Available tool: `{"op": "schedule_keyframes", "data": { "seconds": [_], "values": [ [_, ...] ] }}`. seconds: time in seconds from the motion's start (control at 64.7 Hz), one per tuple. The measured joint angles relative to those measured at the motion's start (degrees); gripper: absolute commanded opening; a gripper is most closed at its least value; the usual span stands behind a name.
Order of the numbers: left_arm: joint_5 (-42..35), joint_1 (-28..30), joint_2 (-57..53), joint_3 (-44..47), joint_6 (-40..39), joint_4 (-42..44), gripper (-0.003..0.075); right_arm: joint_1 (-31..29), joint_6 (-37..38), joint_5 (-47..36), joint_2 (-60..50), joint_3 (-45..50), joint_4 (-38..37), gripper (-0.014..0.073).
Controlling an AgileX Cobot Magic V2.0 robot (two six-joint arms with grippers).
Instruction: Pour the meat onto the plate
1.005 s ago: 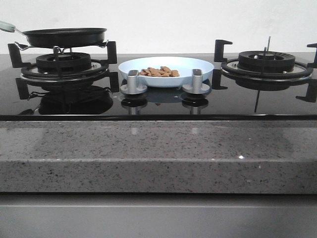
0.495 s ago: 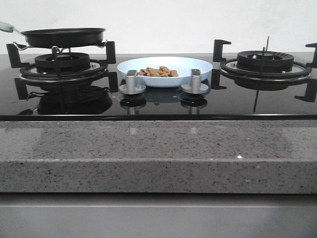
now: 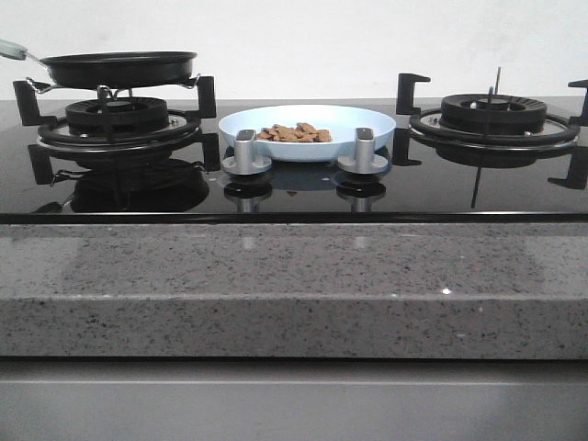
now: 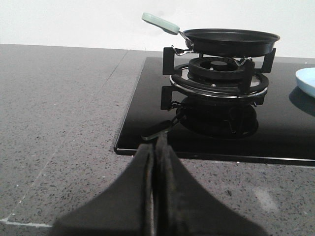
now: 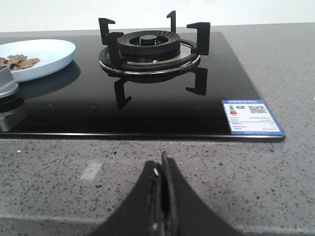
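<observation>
Front view: both arms out of frame. Frying pan handle cut off at left edge; right burner grate clipped at right edge. Plate front rim partly hidden behind two knobs. Meat pieces too small to count. Left wrist view: plate only a sliver at the edge. Right wrist view: plate and meat cut off by the edge; sticker text unreadable.

Wall: plain white, unmarked, far side.
Countertop: grey speckled stone, thick near edge.
Cooktop: glossy black glass, reflective, set into the counter.
Lighting: even, soft; small glints on stone.
</observation>
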Motion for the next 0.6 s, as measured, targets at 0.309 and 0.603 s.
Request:
{"op": "schedule_keyframes", "data": {
  "seconds": [0.309, 0.603],
  "values": [
    [0.0, 0.0, 0.0, 0.0, 0.0, 0.0, -0.002, 0.0, 0.1, 0.4, 0.0, 0.0, 0.0, -0.0062],
    [0.0, 0.0, 0.0, 0.0, 0.0, 0.0, -0.002, 0.0, 0.1, 0.4, 0.0, 0.0, 0.0, -0.0062]
  ]
}}
